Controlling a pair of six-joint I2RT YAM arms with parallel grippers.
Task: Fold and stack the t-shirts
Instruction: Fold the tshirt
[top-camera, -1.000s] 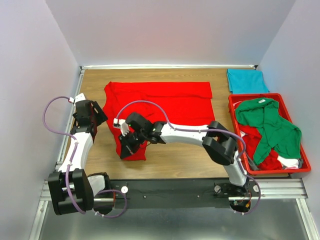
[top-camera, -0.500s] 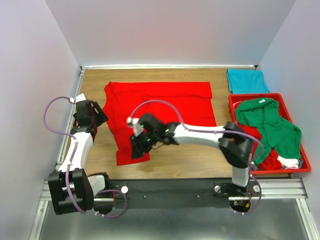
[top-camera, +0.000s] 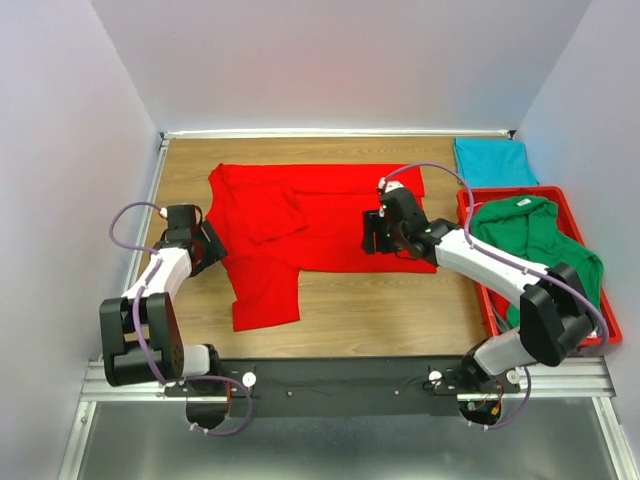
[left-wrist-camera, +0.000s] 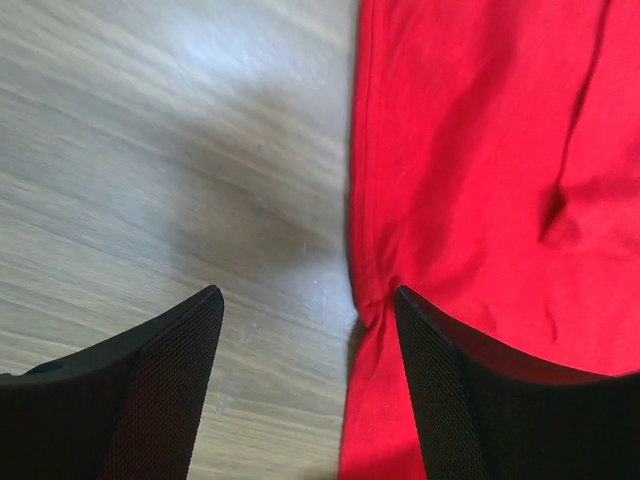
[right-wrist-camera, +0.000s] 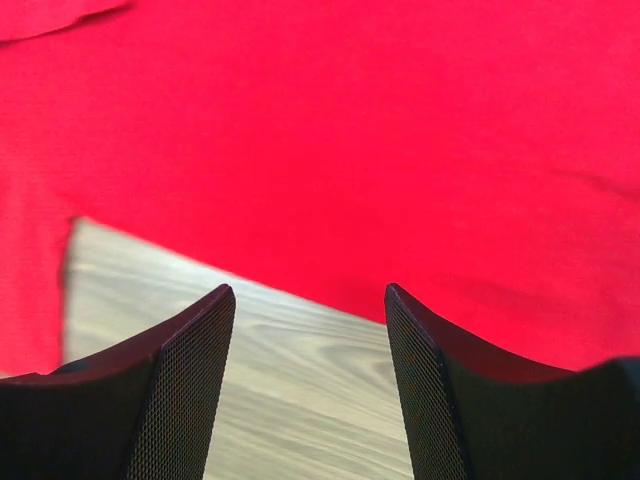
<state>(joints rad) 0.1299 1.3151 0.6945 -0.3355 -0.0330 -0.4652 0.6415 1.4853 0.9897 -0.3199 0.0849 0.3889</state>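
A bright red t-shirt (top-camera: 330, 215) lies spread on the wooden table (top-camera: 350, 310), one sleeve folded in over its upper left. My left gripper (top-camera: 212, 252) is low at the shirt's left edge. In the left wrist view it stands open (left-wrist-camera: 306, 292), one finger over wood and the other over red cloth (left-wrist-camera: 500, 150). My right gripper (top-camera: 370, 238) hovers open over the shirt's near hem at the right, holding nothing (right-wrist-camera: 308, 290), with red cloth (right-wrist-camera: 350, 120) just beyond its tips. A folded teal t-shirt (top-camera: 490, 162) lies at the back right. A green t-shirt (top-camera: 540, 250) lies crumpled in the tray.
A rigid red plastic tray (top-camera: 490, 192) stands along the right edge, holding the green shirt, more red cloth (top-camera: 522, 292) and something white (top-camera: 580, 322). Walls close in the table on the left, back and right.
My right gripper has opened and swung from the shirt's lower left corner to its near hem on the right. My left gripper has moved in toward the shirt's left edge.
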